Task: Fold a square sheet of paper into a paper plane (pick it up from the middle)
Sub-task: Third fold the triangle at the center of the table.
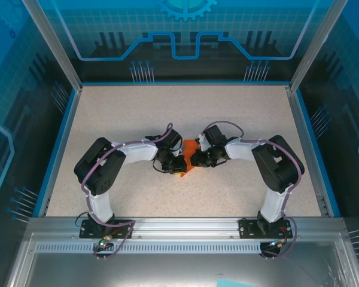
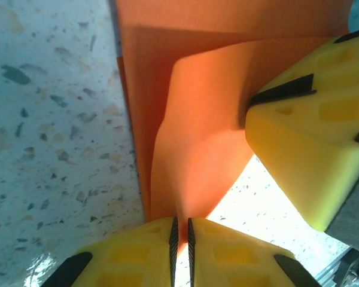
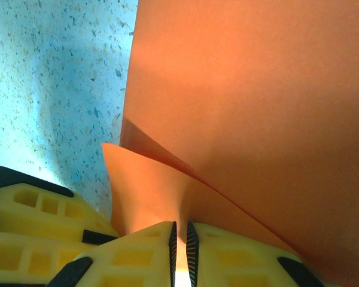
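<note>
The orange paper plane (image 1: 191,147) is gripped near the middle of the counter (image 1: 107,119), between the two arms. It is pinched from both sides, seemingly so that its folds can be steadied while a crease is set. The left tool (image 2: 181,251) is seen almost closed, with a thin flap of the paper clamped between its pads. The right tool (image 3: 180,254) is likewise clenched on a raised flap, with barely a slit between its jaws.
</note>
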Tool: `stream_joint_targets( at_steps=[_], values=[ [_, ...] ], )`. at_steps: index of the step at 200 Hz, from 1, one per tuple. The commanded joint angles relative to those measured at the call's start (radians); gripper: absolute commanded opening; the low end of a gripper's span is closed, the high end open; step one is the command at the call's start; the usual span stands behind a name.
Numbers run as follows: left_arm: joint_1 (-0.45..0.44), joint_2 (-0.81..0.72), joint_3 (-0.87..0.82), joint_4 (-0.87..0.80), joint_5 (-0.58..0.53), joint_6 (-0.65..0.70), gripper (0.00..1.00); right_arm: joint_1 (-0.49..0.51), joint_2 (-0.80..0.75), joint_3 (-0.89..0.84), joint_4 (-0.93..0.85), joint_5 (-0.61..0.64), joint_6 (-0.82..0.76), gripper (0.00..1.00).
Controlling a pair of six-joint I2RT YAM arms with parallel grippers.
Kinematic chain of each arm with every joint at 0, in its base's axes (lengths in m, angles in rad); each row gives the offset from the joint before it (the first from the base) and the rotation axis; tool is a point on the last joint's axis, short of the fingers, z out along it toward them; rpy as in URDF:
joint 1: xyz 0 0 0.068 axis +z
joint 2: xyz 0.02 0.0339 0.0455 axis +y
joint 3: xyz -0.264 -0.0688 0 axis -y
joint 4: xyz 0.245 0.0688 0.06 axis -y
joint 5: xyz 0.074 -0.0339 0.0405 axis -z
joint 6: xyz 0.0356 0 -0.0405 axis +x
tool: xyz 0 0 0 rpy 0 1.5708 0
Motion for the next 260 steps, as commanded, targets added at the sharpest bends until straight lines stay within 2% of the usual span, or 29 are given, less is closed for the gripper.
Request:
stream_joint_targets(
  at_steps=[1,57,103,175,260],
  values=[
    [-0.022,0.034,-0.010,-0.054,-0.030,0.041,0.15,-0.004,0.057,-0.024,-0.076,0.034,-0.016,0.17],
    [-0.050,0.062,0.026,-0.160,-0.156,0.077,0.13,-0.005,0.047,-0.028,-0.078,0.035,-0.021,0.17],
    [-0.082,0.108,0.051,-0.197,-0.210,0.089,0.12,-0.007,0.032,-0.026,-0.078,0.026,-0.020,0.17],
    [-0.141,0.177,0.059,-0.286,-0.374,0.100,0.11,-0.054,0.014,-0.070,-0.003,-0.070,0.031,0.18],
    [-0.142,0.181,0.016,-0.270,-0.376,0.092,0.11,-0.135,-0.005,-0.071,-0.004,-0.027,0.002,0.18]
  ],
)
